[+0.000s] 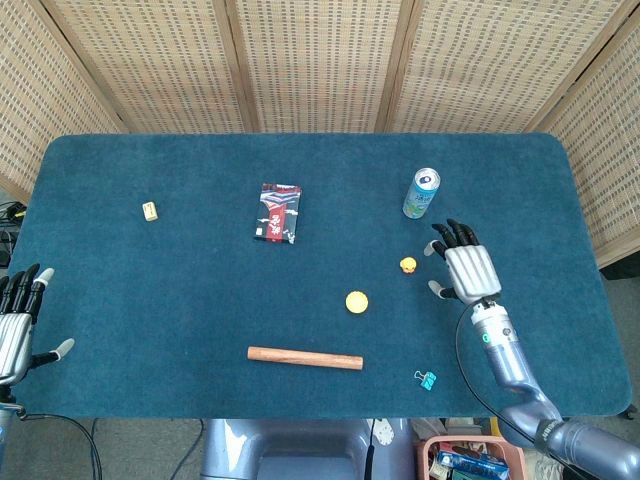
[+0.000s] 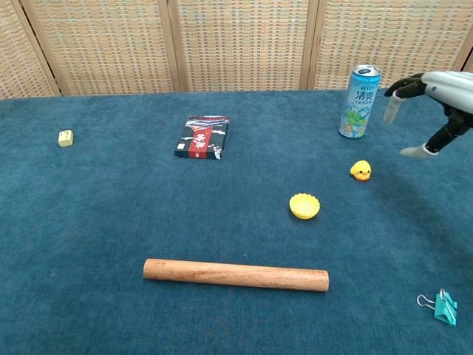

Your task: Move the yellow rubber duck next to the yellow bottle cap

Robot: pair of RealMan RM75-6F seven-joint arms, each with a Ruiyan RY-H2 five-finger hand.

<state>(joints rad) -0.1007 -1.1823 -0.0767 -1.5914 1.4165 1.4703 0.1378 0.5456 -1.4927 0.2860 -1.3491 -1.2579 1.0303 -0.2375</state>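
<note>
I have the right robot hand (image 1: 467, 270) hanging over the desk (image 1: 150, 300) with its fingers spread and nothing in them, just to the right of the yellow rubber duck (image 1: 408, 265) and not touching it as far as I can tell; in the chest view it shows at the right edge, above and to the side of the duck. The left robot hand (image 1: 14, 325) rests at the near left edge of the desk, fingers apart and holding nothing, well away from everything that matters. The duck sits on the cloth between the drink can (image 1: 422, 193) and the yellow bottle cap (image 1: 357, 301), near the cap but with a clear gap of bare cloth between them (close, though not what I would call next to it). So I judge the task barely begun: no grasp has been made and the duck is not yet beside the cap. What is left is the whole of the work, namely to take the duck in the right hand, carry it the short way toward the cap, and set it down just beside it.
</note>
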